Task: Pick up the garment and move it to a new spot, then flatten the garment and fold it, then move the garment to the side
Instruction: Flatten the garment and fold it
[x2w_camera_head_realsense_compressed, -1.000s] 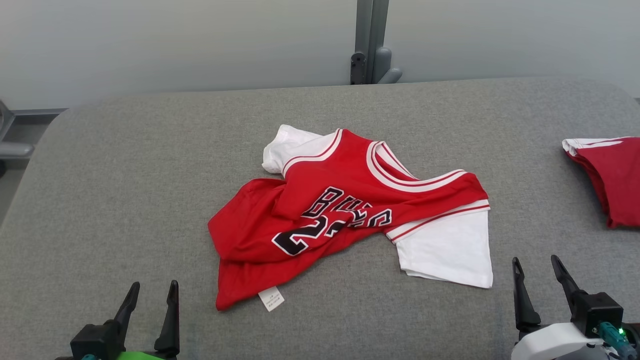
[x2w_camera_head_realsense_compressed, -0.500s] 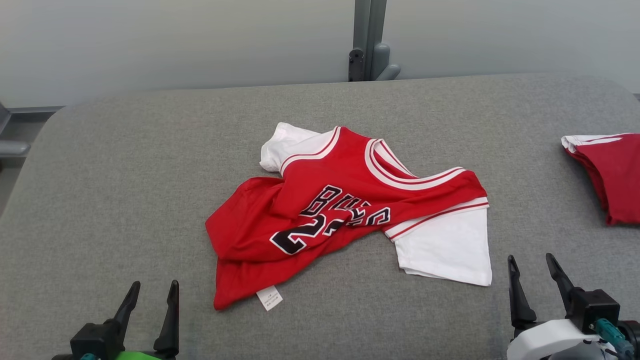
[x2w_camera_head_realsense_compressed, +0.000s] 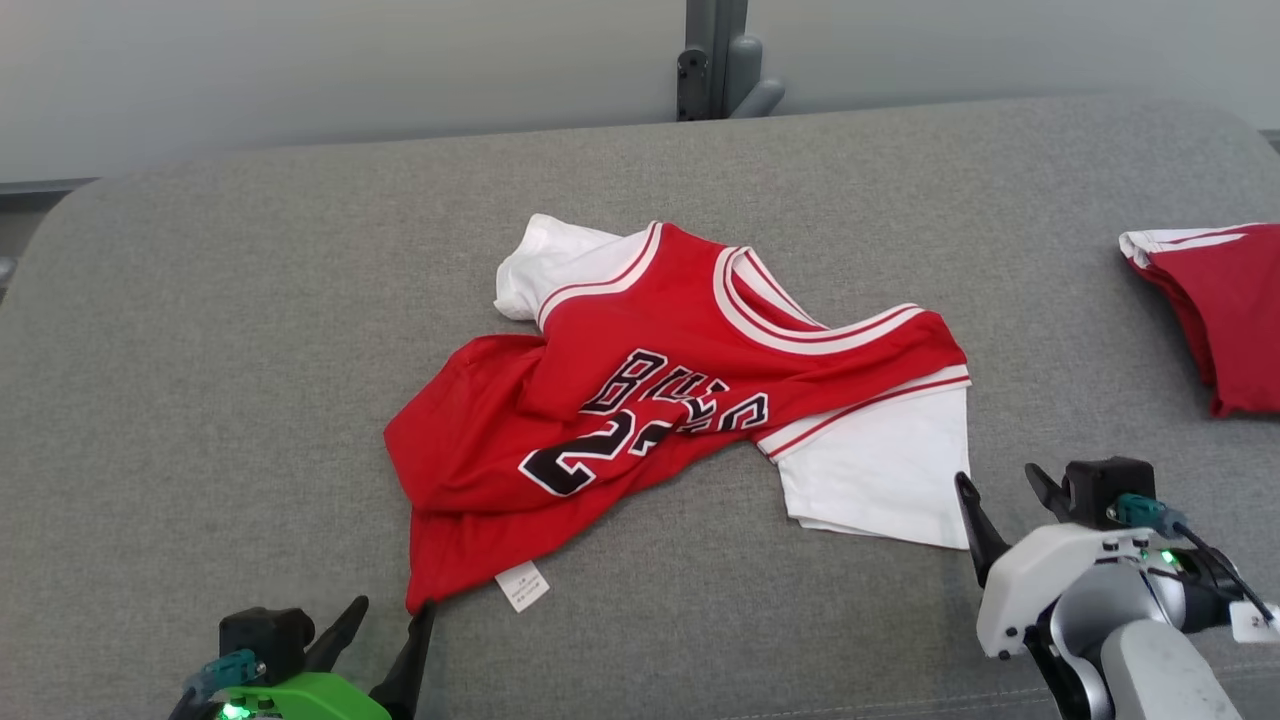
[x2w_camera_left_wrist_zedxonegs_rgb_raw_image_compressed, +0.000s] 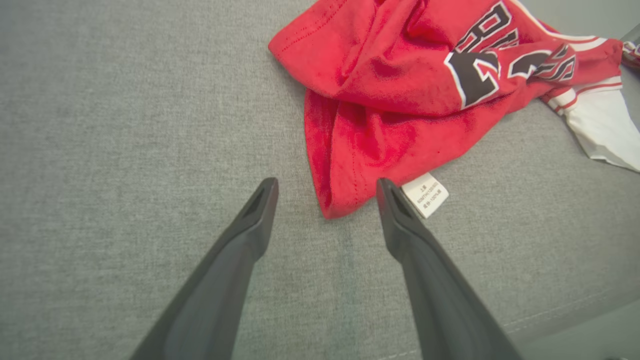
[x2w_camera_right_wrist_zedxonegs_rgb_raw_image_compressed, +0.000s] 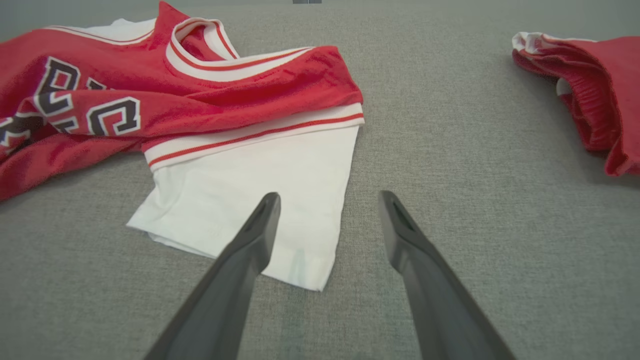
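Advanced: left end effector (x2w_camera_head_realsense_compressed: 394, 605), right end effector (x2w_camera_head_realsense_compressed: 995, 475) | garment (x2w_camera_head_realsense_compressed: 660, 400) | red pile (x2w_camera_head_realsense_compressed: 1230, 310) right

Looks like a bare lab or test room. Wide grey fabric-covered tabletop (x2w_camera_head_realsense_compressed: 200, 330) with rounded corners, set before a plain pale grey wall (x2w_camera_head_realsense_compressed: 300, 70). Behind the far edge, a grey metal post (x2w_camera_head_realsense_compressed: 722, 50) with a dark bracket (x2w_camera_head_realsense_compressed: 689, 82). Laid out on top: crumpled red-and-white basketball jersey (x2w_camera_head_realsense_compressed: 600, 440) in the middle, folded red-and-white garment (x2w_camera_head_realsense_compressed: 1240, 310) well apart at the right.
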